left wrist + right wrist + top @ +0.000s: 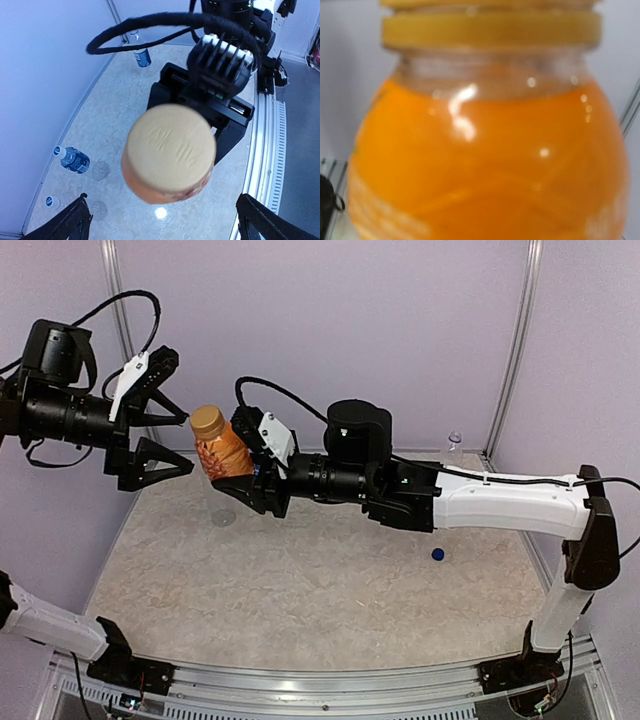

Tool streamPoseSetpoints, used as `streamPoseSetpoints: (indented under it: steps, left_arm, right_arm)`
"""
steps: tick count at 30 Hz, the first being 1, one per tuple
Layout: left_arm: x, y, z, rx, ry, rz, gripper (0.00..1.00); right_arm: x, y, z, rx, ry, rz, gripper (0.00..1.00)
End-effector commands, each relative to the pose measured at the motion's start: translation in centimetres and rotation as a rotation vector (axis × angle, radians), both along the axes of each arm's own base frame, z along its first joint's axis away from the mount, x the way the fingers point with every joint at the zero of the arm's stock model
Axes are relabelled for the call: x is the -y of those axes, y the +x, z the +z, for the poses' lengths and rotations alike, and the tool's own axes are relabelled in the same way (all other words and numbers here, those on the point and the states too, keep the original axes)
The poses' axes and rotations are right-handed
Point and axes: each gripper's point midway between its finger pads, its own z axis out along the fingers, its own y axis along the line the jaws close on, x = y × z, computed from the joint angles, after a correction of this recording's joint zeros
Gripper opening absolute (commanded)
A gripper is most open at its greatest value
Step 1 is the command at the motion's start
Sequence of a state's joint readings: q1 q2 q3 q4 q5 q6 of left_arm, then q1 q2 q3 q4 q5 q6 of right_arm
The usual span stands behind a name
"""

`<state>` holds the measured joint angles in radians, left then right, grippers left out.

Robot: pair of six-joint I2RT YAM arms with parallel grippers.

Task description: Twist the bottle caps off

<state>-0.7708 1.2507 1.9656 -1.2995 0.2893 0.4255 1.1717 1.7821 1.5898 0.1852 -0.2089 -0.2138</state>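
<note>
Findings:

1. R arm: right gripper (pixel 238 464) is clamped on the body of the short clear plastic bottle with orange contents (pixel 221 452). It holds the bottle in the air, well above the pale stone-pattern table (pixel 300 580), roughly upright with a slight tilt. In the right wrist view the bottle fills the frame.
2. Golden-brown round plastic screw cap (pixel 207 421) is seated on the bottle neck.
3. L arm: left gripper (pixel 186 443) has its jaws spread wide, level w/ the cap end of the bottle. In the left wrist view the black fingertips (pixel 70 225) sit at the bottom corners, well apart from the cap, no contact.
4. Small blue round plastic cap (pixel 438 554) lies loose on the table, right side.
5. Left wrist view also shows a blue-labelled clear plastic bottle standing upright, cap on, near the wall, and a second blue-labelled bottle standing upright (pixel 142 56) further off.
</note>
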Motion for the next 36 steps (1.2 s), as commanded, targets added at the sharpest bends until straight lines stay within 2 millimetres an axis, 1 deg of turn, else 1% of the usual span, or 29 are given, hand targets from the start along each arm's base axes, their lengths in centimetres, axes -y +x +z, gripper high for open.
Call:
streamPoseSetpoints:
  steps: [1, 2, 3, 4, 5, 6, 9, 11, 14, 17, 19, 21, 25, 26, 29, 34, 36]
  left_arm:
    - [-1.8, -1.0, 1.7, 0.065, -0.196, 0.013, 0.99]
    - [-1.8, -1.6, 1.9, 0.067, -0.236, -0.001, 0.99]
    - [-1.5, -1.5, 1.9, 0.036, -0.283, 0.008, 0.99]
    - [-1.3, -1.7, 2.8, 0.03, -0.346, 0.009, 0.99]
    - [-1.0, -1.7, 2.9, 0.007, -0.379, 0.004, 0.99]
    - [-0.5, -1.9, 2.6, -0.027, -0.399, -0.013, 0.99]
    - [0.5, -2.6, 2.9, -0.032, -0.467, -0.082, 0.96]
    - [0.9, -2.7, 2.6, -0.025, -0.473, -0.096, 0.93]
    - [1.7, -2.2, 1.6, -0.037, -0.463, -0.094, 0.91]
    - [2.9, -2.9, 1.9, -0.031, -0.47, -0.161, 0.9]
    - [3.6, -3.0, 1.9, -0.035, -0.47, -0.178, 0.87]
    - [4.0, -2.5, 1.7, -0.041, -0.47, -0.171, 0.81]
    - [4.2, -2.1, 1.1, -0.029, -0.455, -0.163, 0.67]
    - [4.2, -2.0, 0.9, -0.031, -0.449, -0.158, 0.65]
    - [4.4, -1.8, 0.5, -0.028, -0.432, -0.157, 0.65]
    - [4.8, -2.0, 0.1, -0.028, -0.415, -0.183, 0.75]
    - [4.9, -2.2, -0.2, -0.038, -0.411, -0.19, 0.76]
  right_arm:
    - [2.1, -1.3, 5.3, 0.012, 0.225, 0.036, 0.38]
    - [2.2, -1.9, 5.7, 0.022, 0.256, 0.047, 0.38]
    - [2.1, -2.3, 5.9, 0.031, 0.277, 0.056, 0.38]
    - [2.1, -2.7, 6.1, 0.041, 0.297, 0.065, 0.37]
    - [2.0, -2.9, 6.2, 0.044, 0.304, 0.069, 0.37]
    - [1.8, -3.0, 6.2, 0.045, 0.304, 0.07, 0.37]
    - [1.3, -3.3, 6.1, 0.037, 0.294, 0.079, 0.36]
    - [1.2, -3.4, 6.0, 0.035, 0.29, 0.081, 0.36]
    - [1.0, -3.6, 6.1, 0.036, 0.294, 0.085, 0.35]
    - [0.6, -3.6, 5.9, 0.039, 0.283, 0.079, 0.34]
    - [0.4, -3.5, 5.7, 0.04, 0.277, 0.077, 0.34]
    - [0.4, -3.6, 5.7, 0.041, 0.273, 0.079, 0.33]
    - [0.4, -3.8, 5.7, 0.044, 0.268, 0.082, 0.33]
    - [0.4, -3.9, 5.8, 0.046, 0.269, 0.082, 0.33]
    - [0.2, -3.8, 5.8, 0.048, 0.264, 0.083, 0.33]
    - [-0.2, -3.7, 5.7, 0.042, 0.257, 0.083, 0.32]
    - [-0.3, -3.8, 5.8, 0.041, 0.26, 0.088, 0.32]
